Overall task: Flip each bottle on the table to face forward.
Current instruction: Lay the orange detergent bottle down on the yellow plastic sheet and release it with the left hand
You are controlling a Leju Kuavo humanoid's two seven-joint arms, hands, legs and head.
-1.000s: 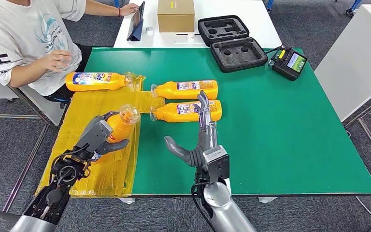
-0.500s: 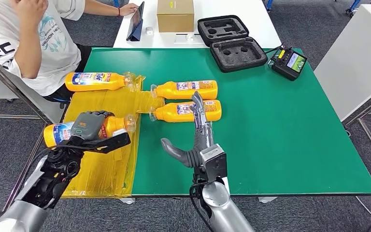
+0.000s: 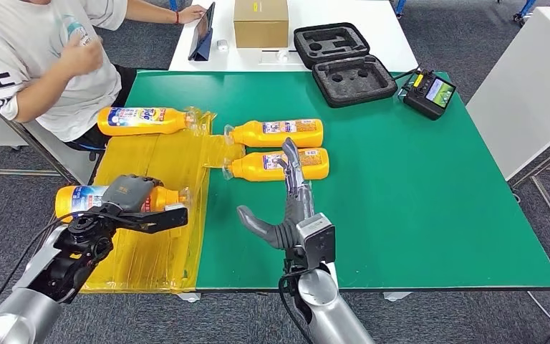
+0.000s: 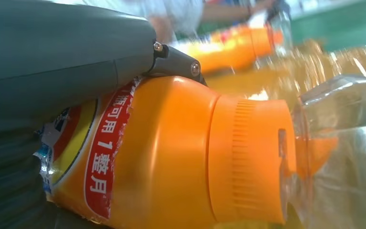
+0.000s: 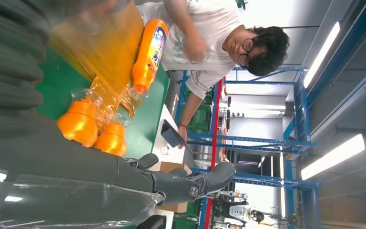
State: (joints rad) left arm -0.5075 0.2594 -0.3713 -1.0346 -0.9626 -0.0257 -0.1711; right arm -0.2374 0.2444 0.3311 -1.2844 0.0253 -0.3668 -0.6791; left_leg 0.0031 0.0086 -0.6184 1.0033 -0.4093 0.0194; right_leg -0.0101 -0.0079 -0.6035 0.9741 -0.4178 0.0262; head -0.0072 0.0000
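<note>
Here the left hand (image 3: 125,193) holds a bottle (image 3: 79,199) overhanging the table's (image 3: 401,215) left edge.

The bottles are all bright orange with clear caps; the one in the grey left hand (image 3: 130,193) has a blue-and-white label (image 3: 86,197) with a red band of white characters. The mat (image 3: 401,179) is flat green, with a crinkly yellow sheet (image 3: 165,236) on its left side. The case (image 3: 344,61) is black, the box (image 3: 261,21) plain tan cardboard, and the person's shirt (image 3: 36,57) white with dark print.

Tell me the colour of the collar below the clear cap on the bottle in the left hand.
Orange, ribbed collar on the held bottle; clearest in the left wrist view.
</note>
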